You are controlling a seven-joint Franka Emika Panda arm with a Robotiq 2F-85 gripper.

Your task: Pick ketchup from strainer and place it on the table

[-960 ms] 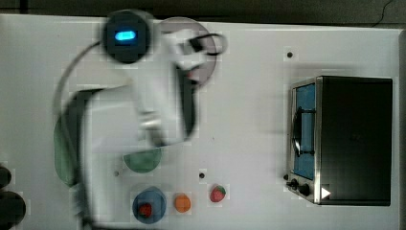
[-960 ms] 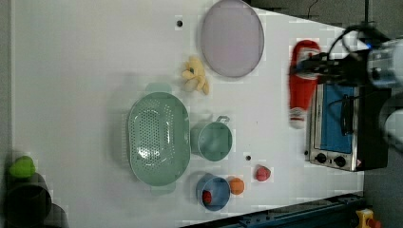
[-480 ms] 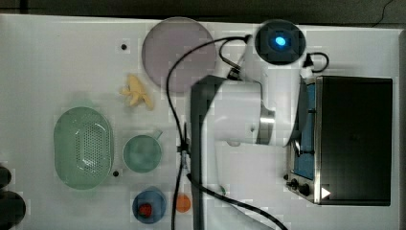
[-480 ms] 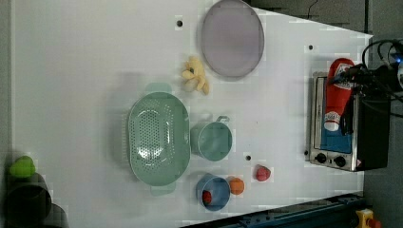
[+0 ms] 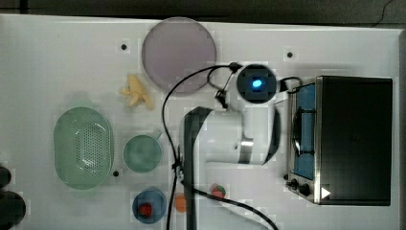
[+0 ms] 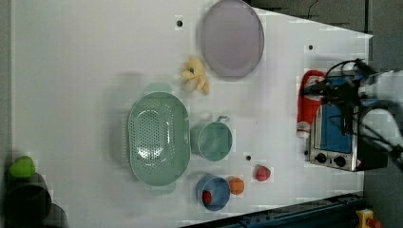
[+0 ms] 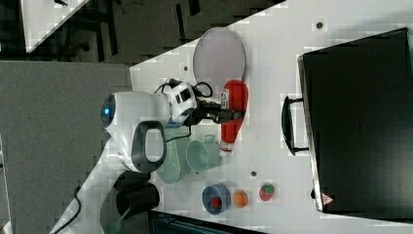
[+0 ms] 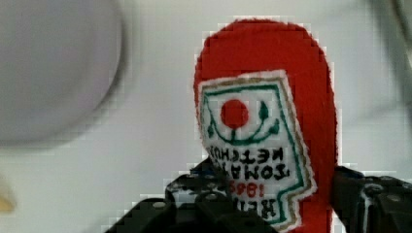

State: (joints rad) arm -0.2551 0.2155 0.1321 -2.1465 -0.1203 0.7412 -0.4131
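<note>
The gripper (image 7: 229,116) is clamped on the ketchup (image 7: 233,116), which hangs above the table (image 6: 95,57) just beside the toaster oven (image 6: 335,142), well apart from the empty strainer (image 6: 158,137). Letting go from this height could make the bottle roll or knock against the oven; it looks soft, so bounce is unlikely

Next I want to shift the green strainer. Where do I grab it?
Once the hand has released the ketchup, come straight down and pinch the flat tab at the strainer's end nearer the plate. The oval bowl looks too wide to span; the tab juts out thin.
</note>
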